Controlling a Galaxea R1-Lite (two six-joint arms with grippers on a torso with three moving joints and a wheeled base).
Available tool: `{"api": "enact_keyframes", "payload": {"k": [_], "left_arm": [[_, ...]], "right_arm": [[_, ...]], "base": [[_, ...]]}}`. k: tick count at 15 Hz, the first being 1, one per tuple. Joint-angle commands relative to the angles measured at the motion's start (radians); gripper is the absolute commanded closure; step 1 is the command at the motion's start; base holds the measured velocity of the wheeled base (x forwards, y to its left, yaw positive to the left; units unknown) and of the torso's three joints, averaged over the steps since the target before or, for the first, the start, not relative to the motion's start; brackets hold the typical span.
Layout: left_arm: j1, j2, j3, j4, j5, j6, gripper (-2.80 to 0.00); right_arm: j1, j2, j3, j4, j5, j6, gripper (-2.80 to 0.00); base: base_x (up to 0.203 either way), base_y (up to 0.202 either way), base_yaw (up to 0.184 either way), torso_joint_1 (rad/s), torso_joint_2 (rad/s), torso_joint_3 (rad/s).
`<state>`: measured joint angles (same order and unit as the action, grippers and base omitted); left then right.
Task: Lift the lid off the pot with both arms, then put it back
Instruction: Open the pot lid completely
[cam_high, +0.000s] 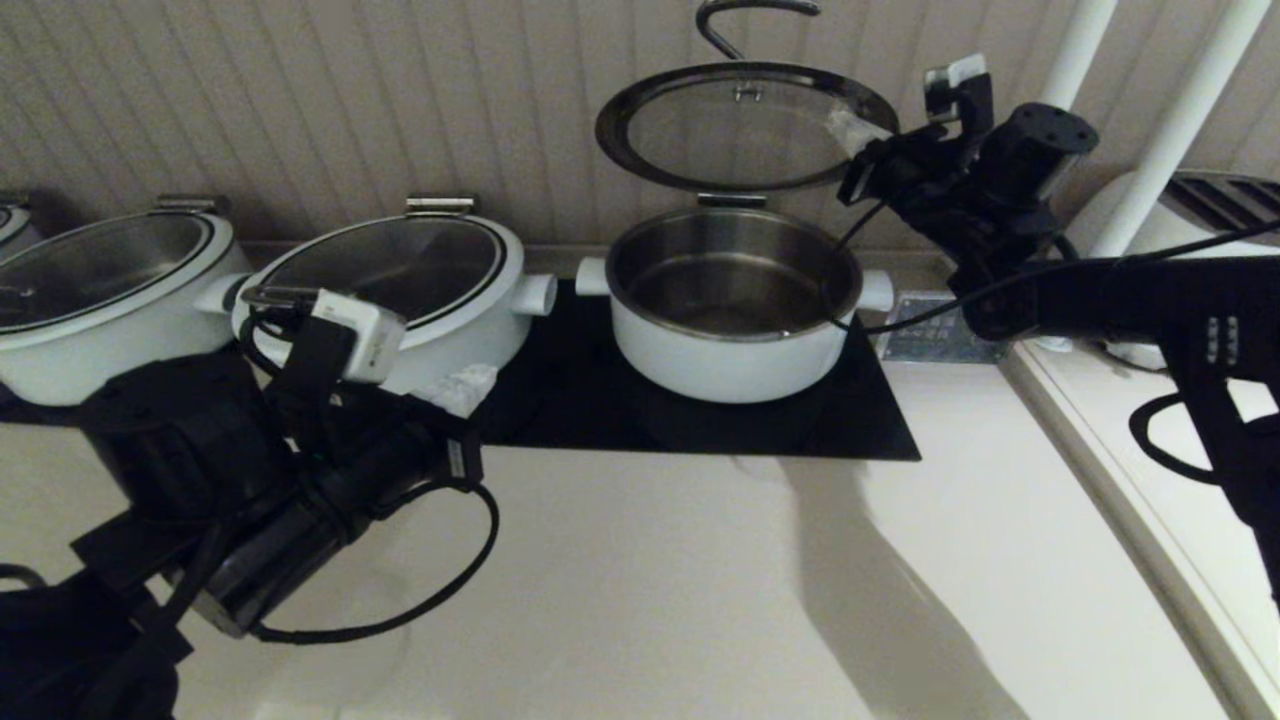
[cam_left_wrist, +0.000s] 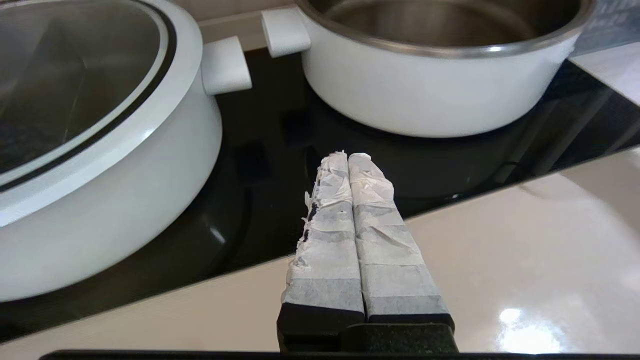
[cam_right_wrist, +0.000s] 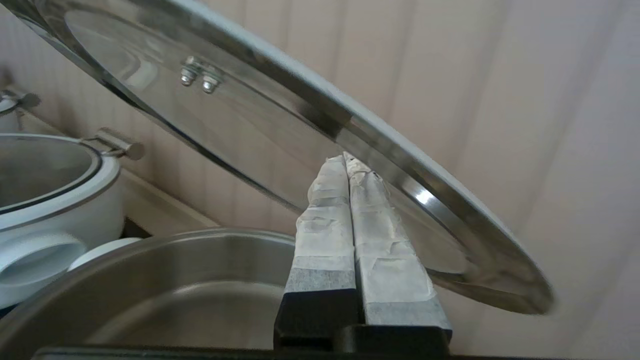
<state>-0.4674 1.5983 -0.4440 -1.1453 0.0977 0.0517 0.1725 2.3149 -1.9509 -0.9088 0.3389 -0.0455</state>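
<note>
The left gripper sits closest to the head camera, low at the near left above the front edge of the black cooktop. Its two tape-wrapped fingers are pressed flat together with nothing between them, pointing toward the gap between two pots.

The right gripper is raised high at the far right, level with the lid. Its fingers are also closed against each other, their tips touching the underside of the lid's steel rim; whether the rim is pinched or only propped cannot be told. The lid hangs tilted above the pot, well clear of it, its glass facing the camera, with an arched wire handle showing above its far edge.

The pot stands uncovered on the cooktop; its steel inner bowl appears empty. A stubby white handle juts out on each side.

Three white pots are clearly visible in the head view: the open one, a wider middle pot just left of it with its glass lid on, and a wider pot at far left, also covered. All stand in a row along the panelled wall.
</note>
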Motion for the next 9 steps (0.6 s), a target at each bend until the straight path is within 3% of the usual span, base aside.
{"api": "enact_keyframes", "payload": {"k": [1,9], "left_arm": [[0.0,-0.006,0.005,-0.007,0.001,0.0,0.0],[0.001,-0.023,0.007,-0.007,0.002,0.0,0.0]], "right_arm": [[-0.007,-0.014,-0.002,-0.006,0.003,0.0,0.0],[-0.008,-0.046,-0.002,-0.006,0.003,0.001,0.0]], "base": [[0.0,0.0,0.0,0.0,0.0,0.0],[0.0,0.0,0.0,0.0,0.0,0.0]]}}
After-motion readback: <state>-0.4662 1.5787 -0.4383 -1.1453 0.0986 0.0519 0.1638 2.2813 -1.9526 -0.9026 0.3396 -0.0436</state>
